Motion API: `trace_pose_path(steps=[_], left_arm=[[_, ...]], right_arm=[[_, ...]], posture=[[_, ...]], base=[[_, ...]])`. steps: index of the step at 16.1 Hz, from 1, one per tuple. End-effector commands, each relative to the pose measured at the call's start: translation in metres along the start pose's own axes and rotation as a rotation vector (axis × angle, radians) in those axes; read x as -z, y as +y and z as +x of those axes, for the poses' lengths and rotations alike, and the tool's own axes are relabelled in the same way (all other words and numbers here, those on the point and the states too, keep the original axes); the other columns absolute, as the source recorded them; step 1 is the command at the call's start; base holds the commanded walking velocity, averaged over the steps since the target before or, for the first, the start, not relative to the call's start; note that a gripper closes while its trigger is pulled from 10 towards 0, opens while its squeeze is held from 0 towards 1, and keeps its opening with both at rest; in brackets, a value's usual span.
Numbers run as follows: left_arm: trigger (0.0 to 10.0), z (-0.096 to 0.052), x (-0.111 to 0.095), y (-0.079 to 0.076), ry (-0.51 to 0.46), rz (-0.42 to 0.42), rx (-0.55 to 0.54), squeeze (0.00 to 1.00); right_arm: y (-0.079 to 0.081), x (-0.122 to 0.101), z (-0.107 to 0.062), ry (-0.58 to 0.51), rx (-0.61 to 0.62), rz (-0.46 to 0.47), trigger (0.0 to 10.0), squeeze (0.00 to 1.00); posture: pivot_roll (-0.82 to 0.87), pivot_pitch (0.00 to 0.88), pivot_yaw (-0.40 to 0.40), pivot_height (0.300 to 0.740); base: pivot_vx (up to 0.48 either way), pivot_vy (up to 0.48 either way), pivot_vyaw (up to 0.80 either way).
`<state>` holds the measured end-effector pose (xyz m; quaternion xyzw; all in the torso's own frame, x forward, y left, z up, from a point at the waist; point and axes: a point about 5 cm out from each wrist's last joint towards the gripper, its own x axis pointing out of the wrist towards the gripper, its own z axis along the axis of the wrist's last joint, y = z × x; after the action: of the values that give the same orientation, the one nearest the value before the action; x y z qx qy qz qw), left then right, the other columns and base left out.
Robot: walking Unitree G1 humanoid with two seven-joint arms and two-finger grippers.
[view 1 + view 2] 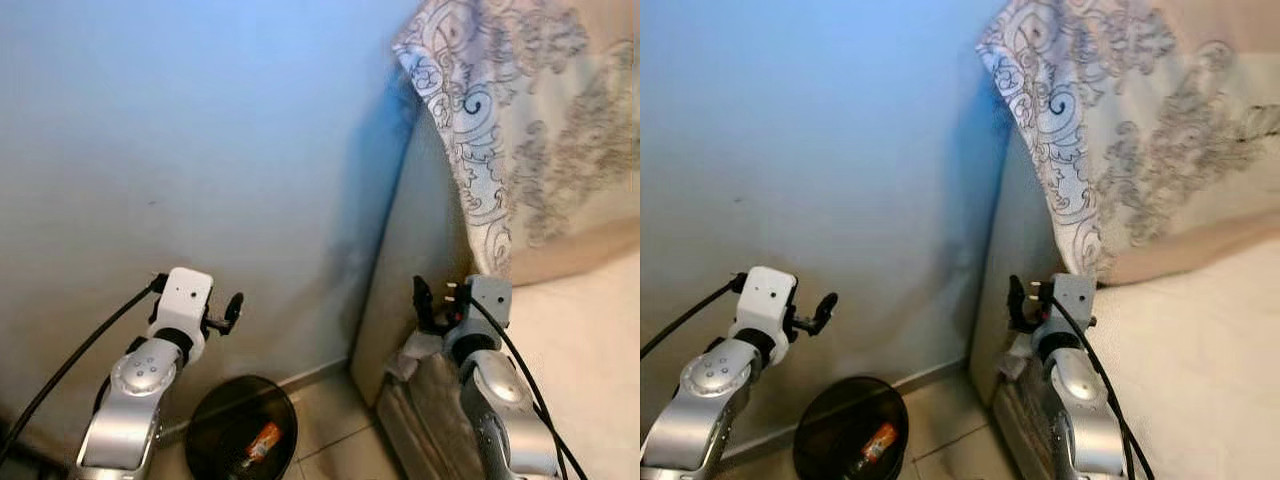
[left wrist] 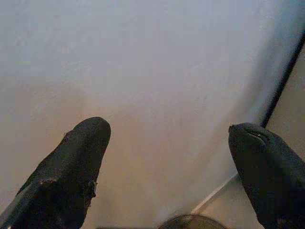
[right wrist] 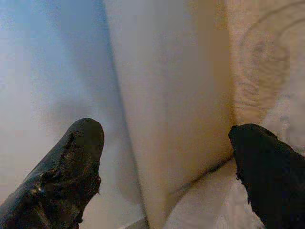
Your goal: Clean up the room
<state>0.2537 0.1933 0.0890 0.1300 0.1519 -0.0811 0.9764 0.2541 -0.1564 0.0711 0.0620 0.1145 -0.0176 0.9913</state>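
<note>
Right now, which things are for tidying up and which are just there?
For tidying:
- black bin on the floor by the wall
- orange wrapper inside it
- left gripper and right gripper, fingers open and empty

Just there:
- patterned blanket
- bed
- wall

Two silver arms with white wrists and black fingers

The left gripper [image 1: 232,312] and right gripper [image 1: 424,300] end silver, rounded forearm shells; a black cable trails along each arm, and small screws dot the left shell.
</note>
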Motion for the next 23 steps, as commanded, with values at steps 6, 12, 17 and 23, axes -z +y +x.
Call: trace_pose_path(steps=[6,12,17,23], left_arm=[[10.0,-0.0036,-0.017,-0.0063,-0.049,0.013,0.003,0.0],[10.0,-0.0034,-0.0172,-0.0049,-0.049,-0.003,-0.006,0.0],[10.0,-0.0028,-0.0158,-0.0036,-0.047,-0.007,-0.013,0.0],[10.0,-0.003,-0.0137,-0.0038,-0.048,0.018,-0.008,0.0]], right_arm=[[0.0018,-0.0043,0.0015,-0.038,-0.002,0.004,10.0,1.0],[-0.0015,-0.0063,0.0008,-0.066,0.007,-0.008,10.0,1.0],[-0.0016,-0.0085,0.0012,-0.084,0.021,-0.016,10.0,1.0],[-0.0017,-0.0079,0.0011,-0.082,0.024,-0.023,10.0,1.0]], posture=[[0.0,0.0,-0.003,0.74],[0.0,0.0,-0.003,0.74],[0.0,0.0,-0.003,0.74],[0.0,0.0,-0.003,0.74]], base=[[0.0,-0.16,-0.78],[0.0,0.0,-0.78],[0.0,0.0,-0.78],[0.0,0.0,-0.78]])
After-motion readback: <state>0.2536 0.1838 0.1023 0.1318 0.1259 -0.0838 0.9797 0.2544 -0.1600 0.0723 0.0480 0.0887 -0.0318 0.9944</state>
